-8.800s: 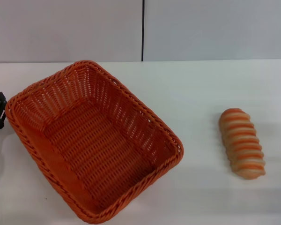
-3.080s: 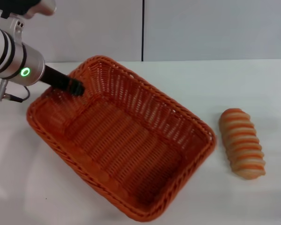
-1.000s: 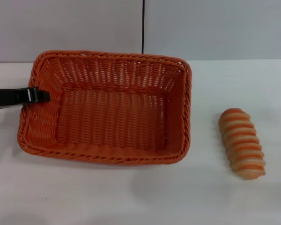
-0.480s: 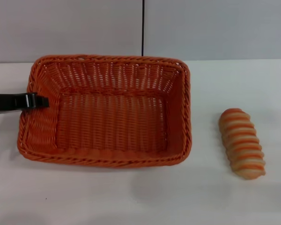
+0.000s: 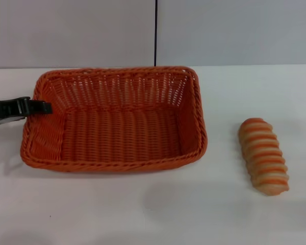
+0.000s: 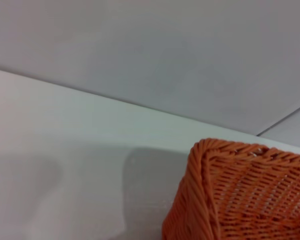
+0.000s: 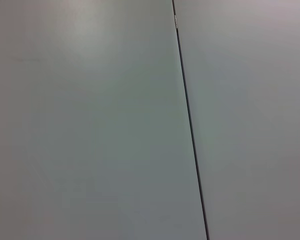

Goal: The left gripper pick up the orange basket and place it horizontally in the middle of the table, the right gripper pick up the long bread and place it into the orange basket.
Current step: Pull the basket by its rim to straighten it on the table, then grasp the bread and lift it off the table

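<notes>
The orange basket (image 5: 115, 120) lies on the white tabletop (image 5: 143, 214) with its long sides running from 9 to 3 o'clock, a little toward 9 o'clock of the head view's centre, its open mouth facing up. The left claw (image 5: 45, 107) reaches in from the 9 o'clock edge, its black tips at the basket's 9 o'clock rim; whether it grips that rim or has let go cannot be told. The long bread (image 5: 263, 155) lies on the tabletop toward 3 o'clock, well apart from the basket. The left wrist view shows one braided basket corner (image 6: 210, 155). The right claw is out of sight.
</notes>
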Action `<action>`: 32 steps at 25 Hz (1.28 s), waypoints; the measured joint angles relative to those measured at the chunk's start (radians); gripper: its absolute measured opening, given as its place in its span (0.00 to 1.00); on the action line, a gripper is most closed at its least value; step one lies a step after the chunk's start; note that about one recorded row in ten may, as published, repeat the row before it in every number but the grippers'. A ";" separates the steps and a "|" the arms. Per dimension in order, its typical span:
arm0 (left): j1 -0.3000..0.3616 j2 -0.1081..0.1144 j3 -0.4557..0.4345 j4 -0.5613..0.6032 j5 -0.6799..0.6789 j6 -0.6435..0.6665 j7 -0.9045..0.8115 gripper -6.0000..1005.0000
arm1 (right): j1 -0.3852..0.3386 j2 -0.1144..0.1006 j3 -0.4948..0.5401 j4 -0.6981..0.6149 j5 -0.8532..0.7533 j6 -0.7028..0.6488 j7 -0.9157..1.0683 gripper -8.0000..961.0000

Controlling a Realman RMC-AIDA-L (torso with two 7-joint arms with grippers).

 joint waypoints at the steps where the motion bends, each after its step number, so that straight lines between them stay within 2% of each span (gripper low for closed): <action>1: 0.000 0.000 0.001 -0.002 -0.001 0.001 0.000 0.22 | 0.000 0.000 0.000 0.000 0.000 0.000 0.000 0.74; 7: -0.003 0.000 0.005 -0.020 -0.013 0.010 0.003 0.37 | 0.000 0.000 0.000 0.002 0.000 0.002 -0.001 0.74; 10: -0.001 0.000 0.006 -0.026 -0.050 0.022 0.014 0.56 | -0.001 0.000 0.000 0.003 0.000 0.002 -0.001 0.74; 16: 0.000 0.000 0.006 -0.034 -0.071 0.029 0.022 0.76 | -0.003 0.001 0.000 0.003 0.000 -0.001 -0.002 0.74; 20: 0.000 0.000 -0.003 -0.106 -0.164 0.040 0.068 0.76 | -0.006 0.001 0.000 0.003 0.000 -0.006 -0.002 0.74; 25: 0.002 -0.001 -0.032 -0.128 -0.196 0.046 0.128 0.76 | -0.008 0.002 0.000 0.001 0.000 -0.007 -0.002 0.74; 31: 0.000 0.000 -0.106 -0.134 -0.214 0.037 0.216 0.75 | -0.015 0.002 0.000 0.000 0.000 -0.010 0.000 0.74; 32: -0.005 0.000 -0.157 -0.150 -0.207 0.033 0.270 0.75 | -0.018 0.002 0.000 0.001 0.000 -0.008 0.000 0.74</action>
